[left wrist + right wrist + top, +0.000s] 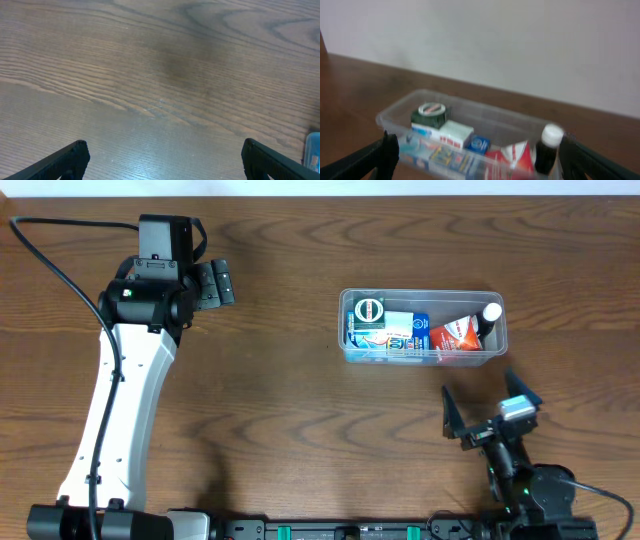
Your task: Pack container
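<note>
The clear plastic container (497, 330) sits on the table right of the middle. It holds a green round tin (368, 310), white and blue boxes (400, 330), a red box (455, 335) and a dark bottle with a white cap (490, 315). It also shows in the right wrist view (390, 115), blurred. My right gripper (490, 402) is open and empty, on the near side of the container. My left gripper (218, 284) is open and empty over bare table at the far left; its view shows only wood between the fingers (165, 160).
The brown wooden table (280, 410) spreads around. A black cable (60, 270) runs at the left edge. A white wall (520, 45) stands behind the table. A bit of blue shows at the right edge of the left wrist view (314, 150).
</note>
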Robot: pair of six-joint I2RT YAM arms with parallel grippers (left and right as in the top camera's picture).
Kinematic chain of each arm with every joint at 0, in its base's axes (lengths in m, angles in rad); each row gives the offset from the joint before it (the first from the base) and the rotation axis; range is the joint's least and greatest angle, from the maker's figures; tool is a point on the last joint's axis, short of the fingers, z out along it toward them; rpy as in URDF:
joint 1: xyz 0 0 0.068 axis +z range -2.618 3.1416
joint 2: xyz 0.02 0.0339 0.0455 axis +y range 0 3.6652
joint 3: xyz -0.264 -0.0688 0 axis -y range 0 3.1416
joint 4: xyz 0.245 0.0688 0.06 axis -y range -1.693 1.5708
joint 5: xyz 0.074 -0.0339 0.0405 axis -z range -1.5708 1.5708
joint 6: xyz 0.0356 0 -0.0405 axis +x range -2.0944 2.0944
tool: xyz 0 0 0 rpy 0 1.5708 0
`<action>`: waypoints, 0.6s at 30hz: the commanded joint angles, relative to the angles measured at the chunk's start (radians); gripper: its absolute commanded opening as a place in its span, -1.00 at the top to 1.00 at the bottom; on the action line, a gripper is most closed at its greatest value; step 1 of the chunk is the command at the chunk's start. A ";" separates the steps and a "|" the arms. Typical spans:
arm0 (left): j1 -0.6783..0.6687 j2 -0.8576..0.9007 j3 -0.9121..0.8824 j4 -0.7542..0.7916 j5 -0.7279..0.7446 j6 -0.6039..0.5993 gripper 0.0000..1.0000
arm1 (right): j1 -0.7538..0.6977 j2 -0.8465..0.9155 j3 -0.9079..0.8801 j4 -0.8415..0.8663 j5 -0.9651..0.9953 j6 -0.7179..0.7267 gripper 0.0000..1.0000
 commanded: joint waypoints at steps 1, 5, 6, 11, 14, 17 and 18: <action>0.003 0.002 -0.003 -0.003 -0.008 0.006 -0.96 | -0.004 -0.011 -0.028 0.003 0.008 0.002 -0.99; 0.003 0.002 -0.003 -0.003 -0.009 0.006 -0.96 | -0.004 -0.011 -0.055 -0.011 0.055 0.002 -0.99; 0.003 0.002 -0.003 -0.003 -0.008 0.006 -0.96 | -0.004 -0.011 -0.063 -0.011 0.064 0.002 -0.99; 0.003 0.002 -0.003 -0.003 -0.008 0.006 -0.96 | -0.004 -0.011 -0.066 -0.012 0.086 -0.038 -0.99; 0.003 0.002 -0.003 -0.003 -0.008 0.006 -0.96 | -0.004 -0.011 -0.066 -0.010 0.085 -0.040 -0.98; 0.003 0.002 -0.003 -0.003 -0.009 0.006 -0.96 | -0.004 -0.011 -0.066 -0.010 0.085 -0.040 -0.99; 0.003 0.002 -0.003 -0.003 -0.009 0.006 -0.96 | -0.004 -0.011 -0.066 -0.010 0.085 -0.040 -0.98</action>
